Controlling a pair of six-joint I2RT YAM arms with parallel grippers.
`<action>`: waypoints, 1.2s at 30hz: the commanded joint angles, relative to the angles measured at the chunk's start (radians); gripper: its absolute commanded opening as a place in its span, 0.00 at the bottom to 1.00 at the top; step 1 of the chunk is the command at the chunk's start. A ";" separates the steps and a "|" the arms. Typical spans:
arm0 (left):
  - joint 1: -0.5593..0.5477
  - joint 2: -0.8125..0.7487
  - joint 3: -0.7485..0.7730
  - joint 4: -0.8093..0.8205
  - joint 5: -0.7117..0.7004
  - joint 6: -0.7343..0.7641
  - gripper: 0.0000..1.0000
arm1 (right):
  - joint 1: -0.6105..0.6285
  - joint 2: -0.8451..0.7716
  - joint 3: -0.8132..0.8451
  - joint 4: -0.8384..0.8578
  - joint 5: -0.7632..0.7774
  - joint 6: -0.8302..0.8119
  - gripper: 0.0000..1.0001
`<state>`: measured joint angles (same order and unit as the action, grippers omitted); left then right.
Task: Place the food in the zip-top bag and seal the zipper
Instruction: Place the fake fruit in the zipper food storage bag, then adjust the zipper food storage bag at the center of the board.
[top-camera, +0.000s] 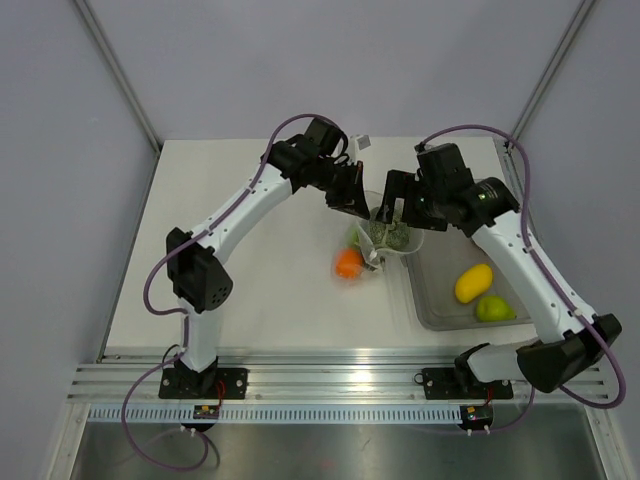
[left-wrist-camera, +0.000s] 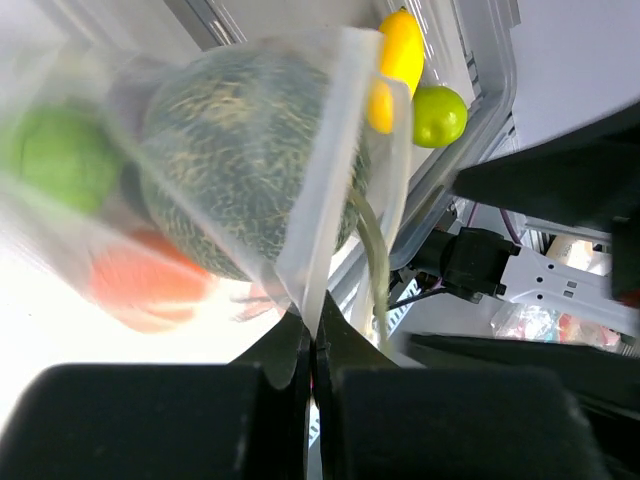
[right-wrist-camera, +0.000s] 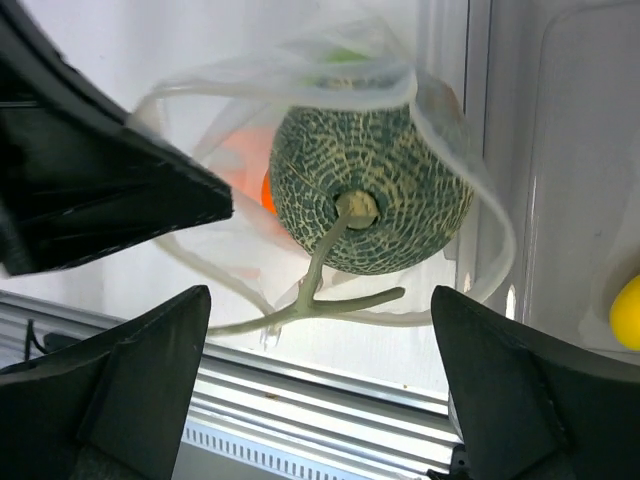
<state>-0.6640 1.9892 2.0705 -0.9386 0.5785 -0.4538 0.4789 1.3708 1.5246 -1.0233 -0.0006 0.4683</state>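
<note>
- Left wrist view: the left gripper (left-wrist-camera: 315, 345) has its jaws pressed together, pinching the zipper (left-wrist-camera: 335, 130) at one edge of the zip-top bag (left-wrist-camera: 100, 80) and holding the mouth up.
- The netted melon (left-wrist-camera: 235, 165) sits in the bag's mouth, stem (right-wrist-camera: 330, 270) up. The right gripper (right-wrist-camera: 320, 300) hangs over it, jaws spread wide and empty.
- An orange (top-camera: 348, 263) shows through the film; I cannot tell whether it is inside.
- The film looks thin, limp and slippery, so it will likely sag if released. The strip is the stiffest place to grip.
- The fruits look hard, glossy and light, so they are likely to roll. Grip them across the middle.
- A yellow fruit (top-camera: 473, 282) and a green fruit (top-camera: 493, 308) lie in the grey tub (top-camera: 430, 300).
</note>
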 joint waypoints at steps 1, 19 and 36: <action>0.007 -0.101 -0.022 0.096 0.058 -0.016 0.00 | 0.007 -0.079 0.071 -0.017 0.059 0.018 0.99; 0.007 -0.174 -0.082 0.095 0.069 -0.006 0.00 | -0.088 -0.108 -0.280 0.149 0.094 0.142 0.94; 0.044 -0.296 -0.145 0.077 0.060 0.020 0.00 | -0.094 -0.133 -0.293 0.255 -0.031 0.147 0.00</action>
<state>-0.6460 1.7916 1.9255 -0.8963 0.6033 -0.4576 0.3897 1.2911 1.1843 -0.8188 0.0200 0.6102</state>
